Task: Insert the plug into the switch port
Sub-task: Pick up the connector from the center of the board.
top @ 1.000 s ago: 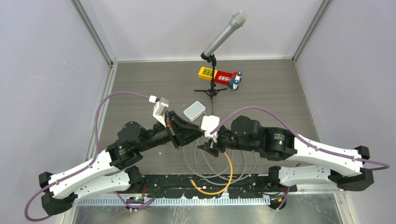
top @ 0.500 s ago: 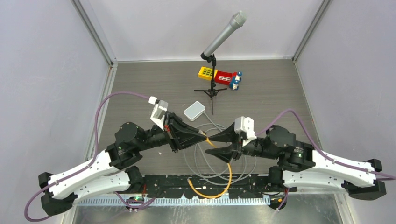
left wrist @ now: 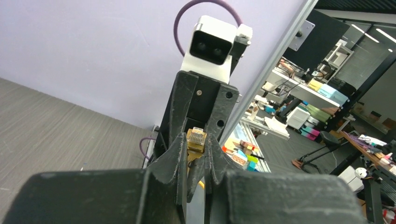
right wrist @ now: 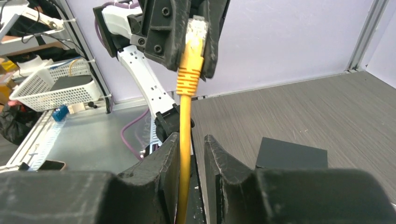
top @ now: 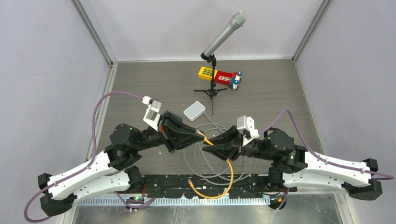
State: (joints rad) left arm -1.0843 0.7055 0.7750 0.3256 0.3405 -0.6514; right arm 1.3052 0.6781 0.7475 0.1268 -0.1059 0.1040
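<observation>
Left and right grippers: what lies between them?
A yellow network cable, from its clear plug in the left gripper to the right gripper, shown in the right wrist view.

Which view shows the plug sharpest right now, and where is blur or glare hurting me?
Right wrist view: plug and yellow cable crisp, evenly lit; the dark right fingers soft in the foreground. Left wrist view: the plug's contacts readable, the near left fingers blurred and shadowed. Top external view: even light, no glare, but the plug is tiny.
</observation>
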